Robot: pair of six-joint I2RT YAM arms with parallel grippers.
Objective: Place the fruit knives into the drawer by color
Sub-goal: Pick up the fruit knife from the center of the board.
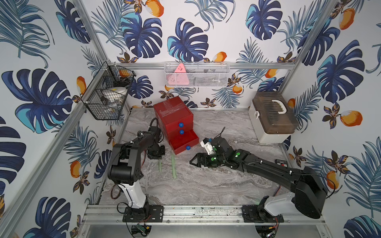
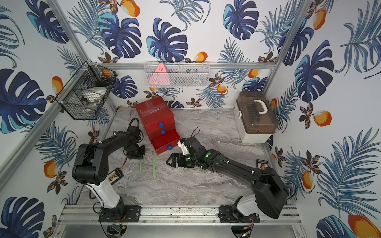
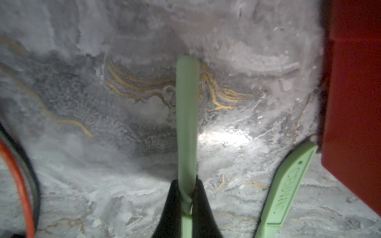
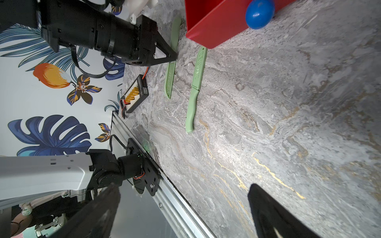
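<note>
Left fingers (image 3: 173,210) pinch mint-green knife (image 3: 187,123) between them, handle past tips.

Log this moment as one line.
left claw: shut on mint knife; right claw: open, empty; bottom drawer: open; second mint knife: on table

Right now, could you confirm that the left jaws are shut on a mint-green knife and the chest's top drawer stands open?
Not quite: the bottom drawer of the red chest stands open, not the top, as both top views show. The left jaws are indeed shut on a mint-green knife.
</note>
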